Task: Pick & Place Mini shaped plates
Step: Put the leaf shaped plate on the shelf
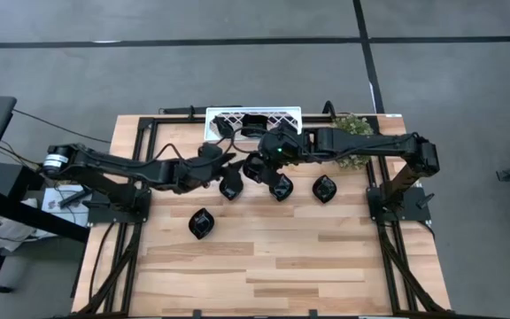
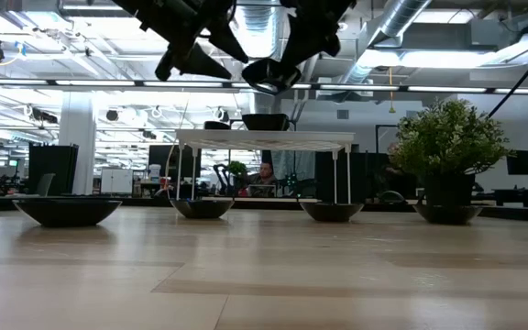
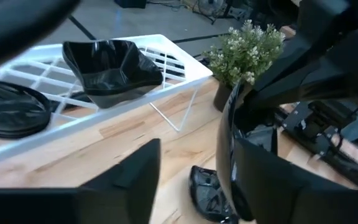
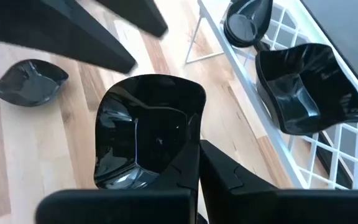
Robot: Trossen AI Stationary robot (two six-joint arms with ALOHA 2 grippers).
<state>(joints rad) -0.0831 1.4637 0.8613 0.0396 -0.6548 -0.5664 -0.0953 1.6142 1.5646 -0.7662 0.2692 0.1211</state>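
Small glossy black plates lie on the wooden table: one near the left [image 1: 202, 223] and three in a row [image 1: 231, 187] [image 1: 282, 187] [image 1: 325, 189]. A white lattice rack [image 1: 253, 119] at the far edge carries a square plate [image 4: 306, 87] and stacked teardrop plates [image 4: 247, 22]. My right gripper [image 1: 258, 167] [image 4: 197, 177] is shut on another squarish plate [image 4: 145, 130] in front of the rack. My left gripper [image 1: 224, 162] [image 2: 200, 60] is open and close beside that plate. Whether it touches the plate, I cannot tell. My right gripper pinches the squarish plate by its rim [image 4: 180, 155], at one corner, between the two fingers. The fingers come from above, slanting down. The plate [image 2: 269, 75] is lifted clear of the table, tilted, above the level of the rack's top.
A small potted plant [image 1: 352, 135] stands at the rack's right end, under my right arm. The rack stands on thin wire legs [image 3: 179, 118]. Black frame rails run along both sides of the table. The near half of the table [image 1: 273, 275] is bare wood.
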